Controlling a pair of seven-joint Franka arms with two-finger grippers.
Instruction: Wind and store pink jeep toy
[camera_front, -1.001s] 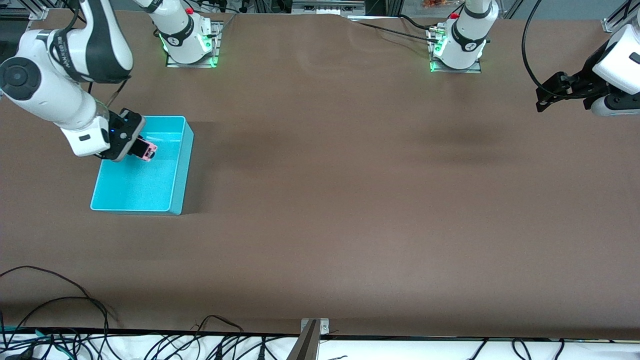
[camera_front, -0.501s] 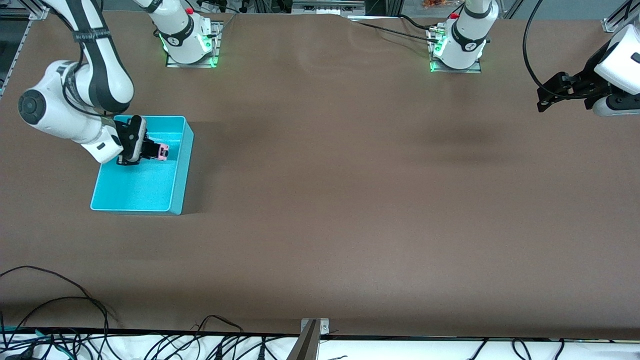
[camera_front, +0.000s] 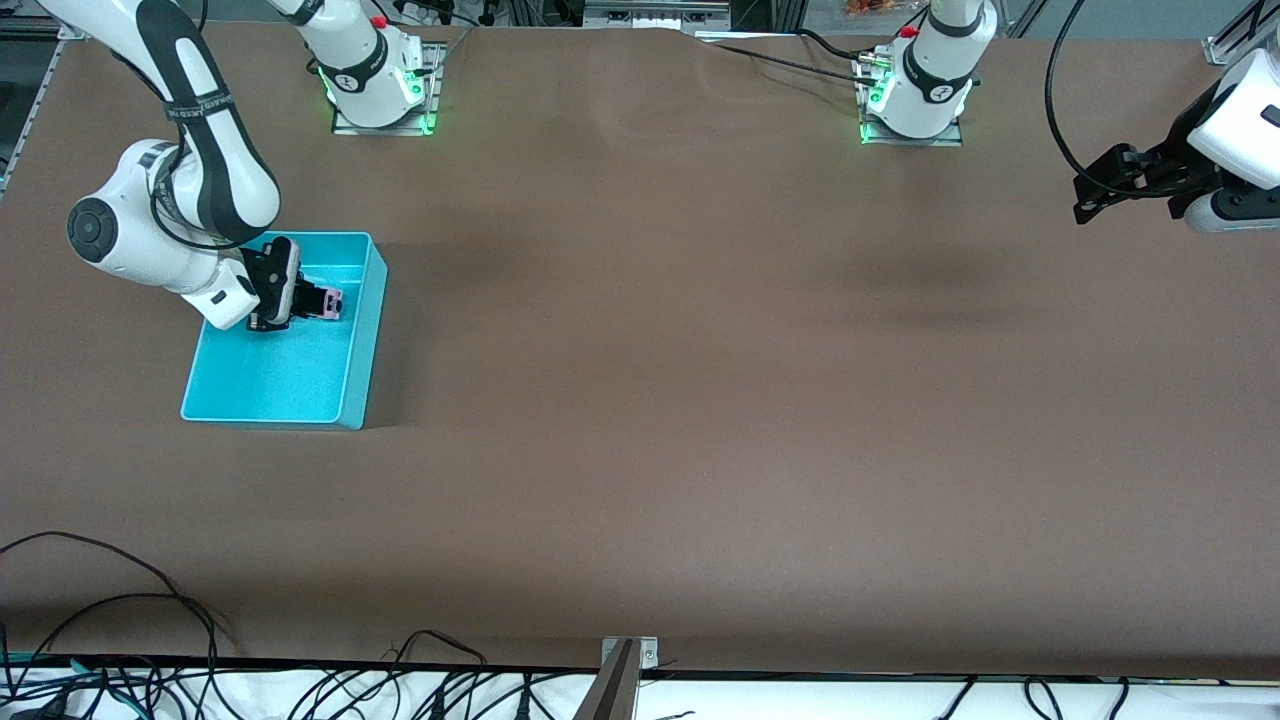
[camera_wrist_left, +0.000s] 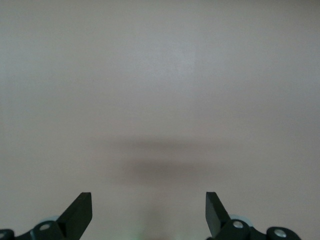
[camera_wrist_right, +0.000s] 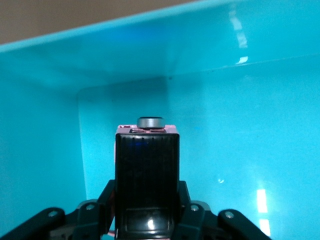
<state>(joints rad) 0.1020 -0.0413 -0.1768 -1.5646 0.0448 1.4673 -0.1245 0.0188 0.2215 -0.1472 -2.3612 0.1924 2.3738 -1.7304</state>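
The pink jeep toy (camera_front: 327, 302) (camera_wrist_right: 147, 165) is small, light pink with a black roof and dark wheels. My right gripper (camera_front: 318, 302) (camera_wrist_right: 147, 207) is shut on it, low inside the turquoise bin (camera_front: 350, 375) (camera_wrist_right: 250, 100), in the part of the bin nearest the robots' bases. In the right wrist view the toy's black roof fills the space between the fingers, with a grey wheel at its tip and the bin's wall close ahead. My left gripper (camera_front: 1085, 200) (camera_wrist_left: 149, 215) is open and holds nothing, raised over the left arm's end of the table, where that arm waits.
The bin stands at the right arm's end of the brown table (camera_front: 650, 400). Both arm bases (camera_front: 375, 85) (camera_front: 915, 95) are bolted along the table's back edge. Loose cables (camera_front: 150, 680) lie along the edge nearest the camera.
My right gripper has gone down into the bin with the jeep and swung toward the wall nearest the left arm. The left arm has not moved.
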